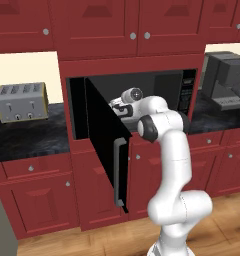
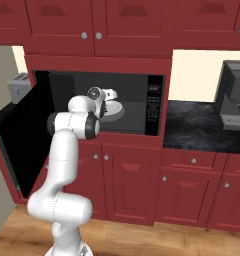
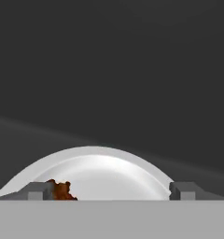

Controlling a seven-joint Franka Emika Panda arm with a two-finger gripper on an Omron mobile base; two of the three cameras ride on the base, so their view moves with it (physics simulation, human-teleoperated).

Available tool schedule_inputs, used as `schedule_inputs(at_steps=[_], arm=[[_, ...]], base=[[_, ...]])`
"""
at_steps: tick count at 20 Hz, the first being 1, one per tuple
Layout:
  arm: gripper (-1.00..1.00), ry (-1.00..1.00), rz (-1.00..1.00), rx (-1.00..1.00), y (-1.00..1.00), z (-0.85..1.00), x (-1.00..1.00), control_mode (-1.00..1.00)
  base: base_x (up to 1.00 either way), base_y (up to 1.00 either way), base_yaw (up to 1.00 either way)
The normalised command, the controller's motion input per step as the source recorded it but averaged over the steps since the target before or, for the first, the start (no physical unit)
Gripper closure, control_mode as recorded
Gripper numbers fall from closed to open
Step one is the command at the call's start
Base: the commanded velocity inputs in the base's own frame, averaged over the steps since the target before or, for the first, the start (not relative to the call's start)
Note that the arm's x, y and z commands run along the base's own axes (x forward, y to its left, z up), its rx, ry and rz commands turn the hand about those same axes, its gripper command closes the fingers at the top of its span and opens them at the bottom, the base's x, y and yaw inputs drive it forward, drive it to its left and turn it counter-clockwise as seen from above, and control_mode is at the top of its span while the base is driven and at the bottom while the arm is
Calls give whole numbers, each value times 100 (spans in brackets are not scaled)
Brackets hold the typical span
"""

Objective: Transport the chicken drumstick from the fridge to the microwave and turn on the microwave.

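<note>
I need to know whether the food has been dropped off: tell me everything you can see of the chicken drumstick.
In the hand view, the chicken drumstick shows as a small brown, rough-edged lump. It lies on the pale round plate inside the microwave, beside one fingertip of the open gripper. Whether the fingertip touches it cannot be told. Most of it is cut off at the bottom.

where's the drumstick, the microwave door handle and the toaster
chicken drumstick [image 3: 61, 190], hand view, brown meat beside one fingertip
microwave door handle [image 1: 118, 172], left base view, middle of the grey vertical bar
toaster [image 1: 21, 101], left base view, front face
</note>
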Motion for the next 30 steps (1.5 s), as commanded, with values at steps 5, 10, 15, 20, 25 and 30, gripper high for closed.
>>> schedule_inputs(at_steps=[5, 10, 15, 20, 25, 30], arm=[[-100, 0, 0, 0, -5, 2, -4, -100], [-100, 0, 0, 0, -19, 1, -38, -100], [-100, -3, 0, 0, -20, 11, -62, -100], [-100, -1, -1, 4, -21, 48, -85, -100], [-100, 2, -3, 4, -17, 62, -65, -100], [-100, 10, -3, 2, -23, 51, -50, -100]], base=[[0, 0, 0], [0, 0, 0], [0, 0, 0], [0, 0, 0], [0, 0, 0], [0, 0, 0]])
